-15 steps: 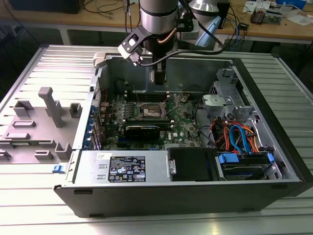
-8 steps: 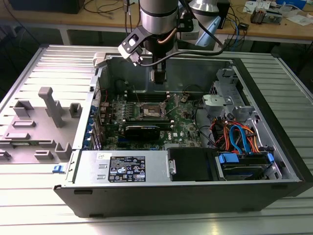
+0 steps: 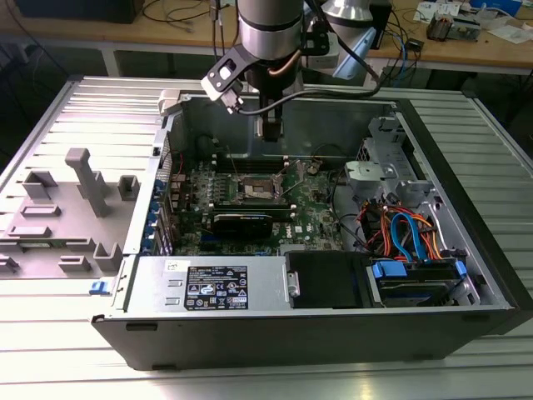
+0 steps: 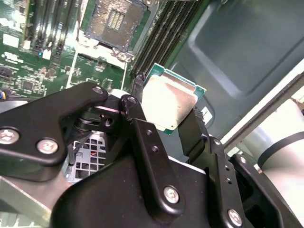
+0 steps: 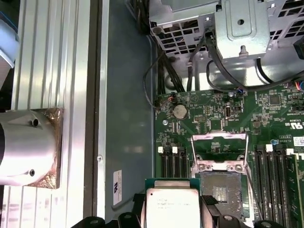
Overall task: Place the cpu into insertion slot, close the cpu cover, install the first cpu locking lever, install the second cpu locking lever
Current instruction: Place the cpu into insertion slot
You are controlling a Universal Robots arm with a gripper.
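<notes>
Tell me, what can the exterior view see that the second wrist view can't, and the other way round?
The exterior view gives the big picture: the whole computer case, the blue and orange cables, the grey holder on the exterior view's left, and the arm above. The second wrist view gives the close look: the cpu pinched in the black tool. Both share the green board and the open insertion slot.

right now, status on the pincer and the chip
Pincer shut on flat square silver-topped cpu, not yet seated. Dark square insertion slot empty, silvery frame cover open. Nothing blocking it.
</notes>
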